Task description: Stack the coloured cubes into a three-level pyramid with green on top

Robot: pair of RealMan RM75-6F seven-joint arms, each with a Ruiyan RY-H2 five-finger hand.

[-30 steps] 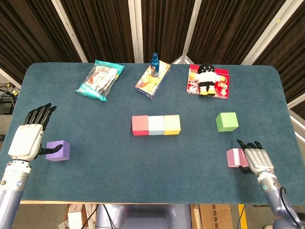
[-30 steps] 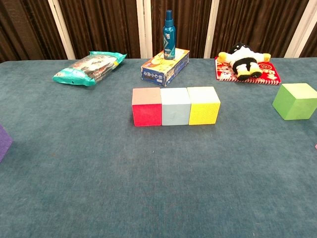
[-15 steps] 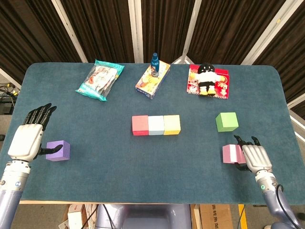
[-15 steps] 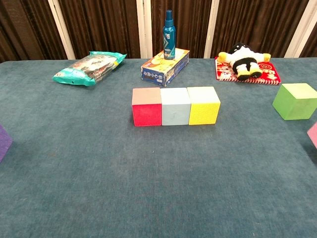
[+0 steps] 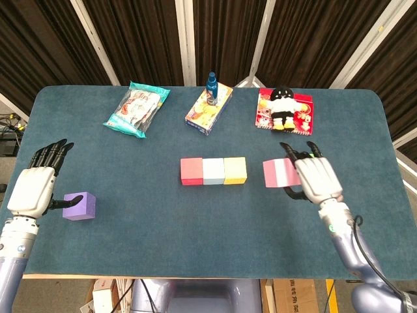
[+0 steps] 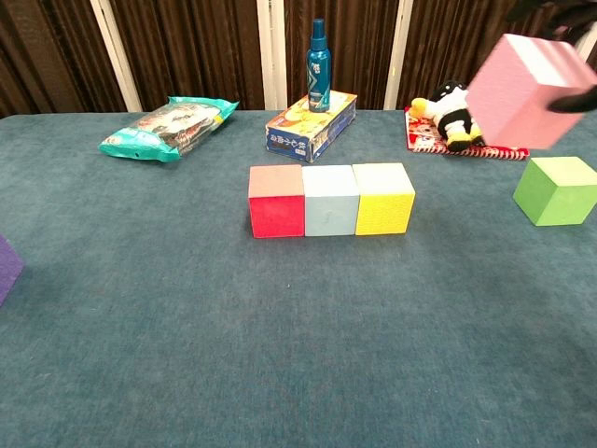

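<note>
A red cube, a light blue cube and a yellow cube stand touching in a row at mid-table. My right hand grips a pink cube in the air, just right of the yellow cube; in the chest view the pink cube hangs tilted, high above the table. The green cube sits on the cloth at the right, hidden behind my right hand in the head view. My left hand is open beside a purple cube, thumb pointing at it.
Along the far side lie a snack bag, a printed box with a blue bottle on it, and a plush toy on a red packet. The blue table cloth stretches well beyond both hands.
My right hand has lifted the pink cube off the front right of the table and carried it up and left, towards the row. The left hand has barely shifted.
</note>
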